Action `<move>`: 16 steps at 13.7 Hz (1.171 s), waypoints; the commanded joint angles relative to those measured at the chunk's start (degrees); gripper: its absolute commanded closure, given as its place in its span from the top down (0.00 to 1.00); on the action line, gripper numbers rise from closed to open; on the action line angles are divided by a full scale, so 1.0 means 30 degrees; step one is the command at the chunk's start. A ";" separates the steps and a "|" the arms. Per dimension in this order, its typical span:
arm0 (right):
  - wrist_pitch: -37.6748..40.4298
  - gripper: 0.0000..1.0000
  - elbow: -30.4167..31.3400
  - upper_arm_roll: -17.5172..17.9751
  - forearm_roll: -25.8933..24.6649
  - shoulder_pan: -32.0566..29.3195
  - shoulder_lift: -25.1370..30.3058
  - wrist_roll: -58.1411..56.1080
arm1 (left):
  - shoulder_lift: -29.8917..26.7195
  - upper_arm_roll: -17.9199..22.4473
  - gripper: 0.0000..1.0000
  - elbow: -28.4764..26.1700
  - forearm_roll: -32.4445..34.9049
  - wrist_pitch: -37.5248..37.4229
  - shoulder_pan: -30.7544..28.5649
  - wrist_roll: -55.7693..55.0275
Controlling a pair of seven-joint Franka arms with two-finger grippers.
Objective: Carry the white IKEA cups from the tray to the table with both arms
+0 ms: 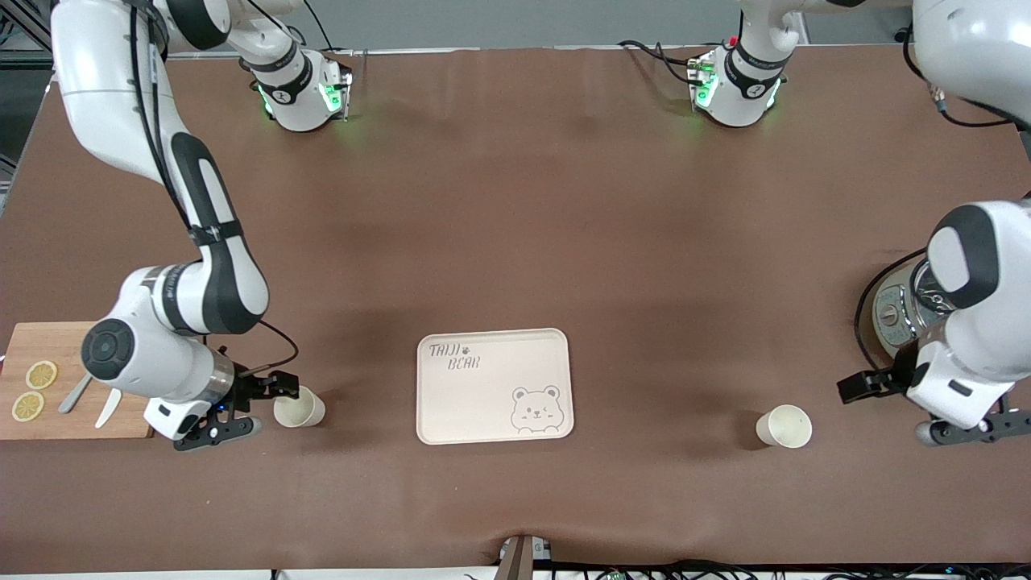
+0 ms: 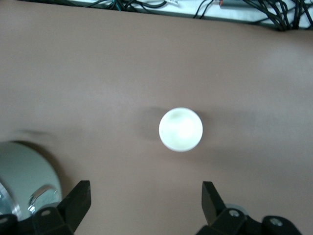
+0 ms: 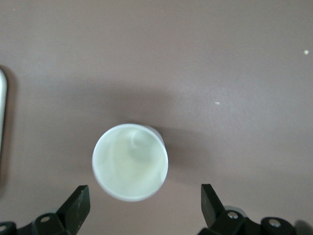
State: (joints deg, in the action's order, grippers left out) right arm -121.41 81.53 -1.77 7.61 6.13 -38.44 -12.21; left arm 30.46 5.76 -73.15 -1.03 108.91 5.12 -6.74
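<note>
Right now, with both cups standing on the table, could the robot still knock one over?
Maybe.

1. The right pincer is open, and the cup stands clear below its fingertips; a sideways pull away should not tip it.

2. The left pincer is open, well apart from the other cup, so that one looks safer, unless the arm swings toward it.

3. The metal pot sits close beside the left arm, which might bump it.
</note>
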 commanded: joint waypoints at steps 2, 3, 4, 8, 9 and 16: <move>0.3781 1.00 0.0393 0.0005 -0.0569 -0.0199 0.2903 0.1282 | -0.2179 -0.0281 1.00 -0.0519 -0.0212 -0.2256 -0.0067 0.0402; 0.4777 1.00 0.0480 0.0005 -0.0979 -0.0169 0.3722 0.1546 | -0.2763 -0.0310 1.00 -0.0519 -0.0212 -0.2987 -0.0038 0.0344; 0.5947 1.00 0.0480 0.0034 -0.1157 -0.0169 0.4572 0.1926 | -0.3291 -0.0310 1.00 -0.0490 -0.0212 -0.3690 -0.0008 0.0344; 0.9614 1.00 0.0568 -0.0053 -0.1595 -0.0431 0.7329 0.2281 | -0.4905 -0.0339 1.00 -0.0431 -0.0154 -0.5276 0.0108 0.0198; 1.0143 1.00 0.0626 -0.0054 -0.1830 -0.0607 0.7856 0.2281 | -0.5111 -0.0368 1.00 -0.0402 -0.0154 -0.5598 0.0109 0.0197; 1.0617 1.00 0.1505 -0.0083 -0.2653 -0.2365 1.0468 0.2310 | -0.6283 -0.0398 1.00 -0.0021 -0.0300 -0.7944 0.0050 0.0227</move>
State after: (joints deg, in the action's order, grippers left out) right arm -89.01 83.43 -2.99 0.94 0.54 -9.41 -6.07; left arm 13.11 4.64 -73.17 -1.04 86.61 5.34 -6.59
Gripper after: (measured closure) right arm 0.000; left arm 0.000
